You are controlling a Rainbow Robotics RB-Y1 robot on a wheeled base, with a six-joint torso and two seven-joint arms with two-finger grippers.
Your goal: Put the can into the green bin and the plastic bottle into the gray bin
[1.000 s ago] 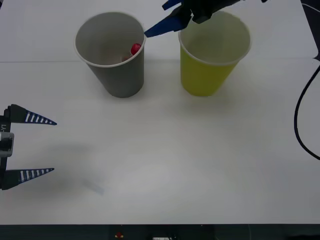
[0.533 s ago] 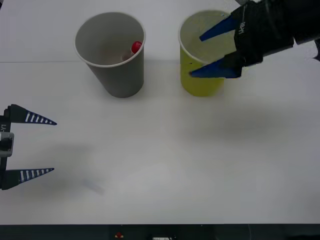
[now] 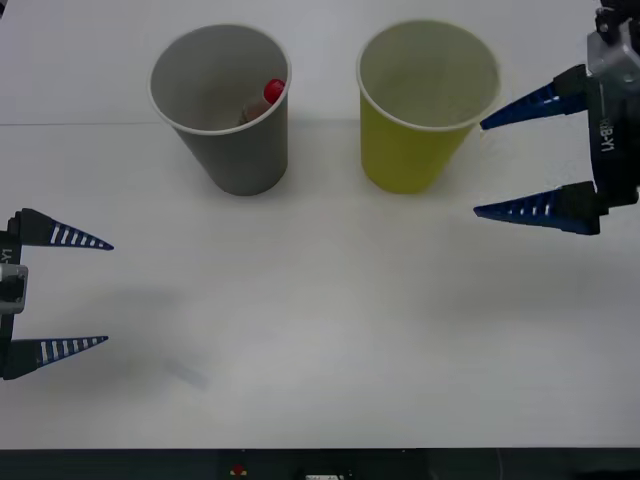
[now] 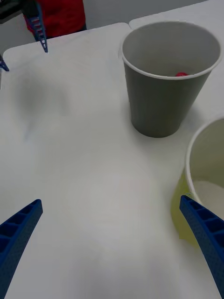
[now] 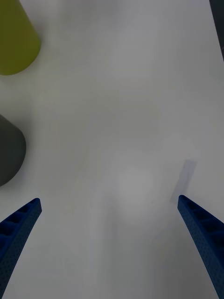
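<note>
In the front view, the gray bin [image 3: 222,105] stands at the far left of the table [image 3: 330,330] and the green bin [image 3: 425,105] to its right, apart from it. The plastic bottle [image 3: 262,100] is inside the gray bin, leaning on its right inner wall with the red cap up. The right gripper [image 3: 530,158] is just right of the green bin, fingers spread wide and holding nothing. The left gripper [image 3: 60,292] is parked at the near left edge, also wide open and empty.

In the right wrist view, the red cap shows low inside the gray bin [image 4: 170,74], and the green bin [image 4: 205,187] is close beside one finger. What is in the green bin I cannot tell.

In the left wrist view, both bins are at the edge, well apart from the fingers.

The bottle looks light, thin-walled and a bit slippery; I would take it at the labelled middle, not too hard.
</note>
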